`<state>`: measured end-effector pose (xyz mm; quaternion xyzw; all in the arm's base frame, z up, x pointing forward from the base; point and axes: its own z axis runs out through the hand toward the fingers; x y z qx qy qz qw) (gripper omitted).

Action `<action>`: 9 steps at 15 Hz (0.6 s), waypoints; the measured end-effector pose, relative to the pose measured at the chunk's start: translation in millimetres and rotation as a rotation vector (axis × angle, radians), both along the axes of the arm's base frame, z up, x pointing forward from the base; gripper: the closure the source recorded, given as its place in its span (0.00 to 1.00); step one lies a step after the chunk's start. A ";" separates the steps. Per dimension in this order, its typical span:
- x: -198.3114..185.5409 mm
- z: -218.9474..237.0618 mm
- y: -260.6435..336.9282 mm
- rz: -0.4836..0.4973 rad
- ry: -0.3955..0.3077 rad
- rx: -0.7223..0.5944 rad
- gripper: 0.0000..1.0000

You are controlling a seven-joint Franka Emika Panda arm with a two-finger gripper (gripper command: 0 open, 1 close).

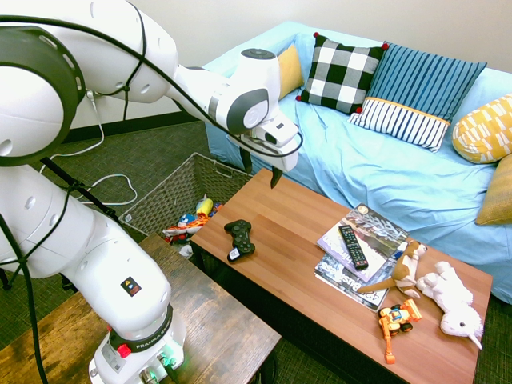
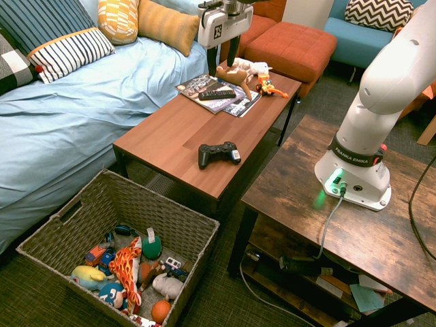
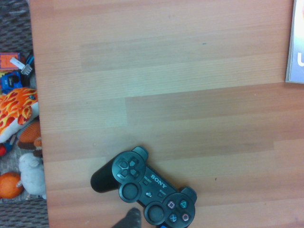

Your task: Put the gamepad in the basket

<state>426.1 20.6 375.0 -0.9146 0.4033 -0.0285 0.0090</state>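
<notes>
Gamepad lies alone on table, magazines well apart.

Gamepad cut by wrist view's edge; basket partly behind arm.

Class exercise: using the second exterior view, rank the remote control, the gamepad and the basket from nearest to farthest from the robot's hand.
1. The gamepad, nearer the table's basket-side end, almost under the raised hand.
2. The remote control, on the magazines at the table's far end, clearly farther.
3. The basket, on the floor past the table's end, farthest.
</notes>
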 end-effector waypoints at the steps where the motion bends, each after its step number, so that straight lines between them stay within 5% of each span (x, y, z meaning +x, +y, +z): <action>1: 1.1 0.3 0.1 0.000 -0.001 0.000 0.00; 9: -12.6 -68.1 46.9 0.191 0.003 -0.072 0.00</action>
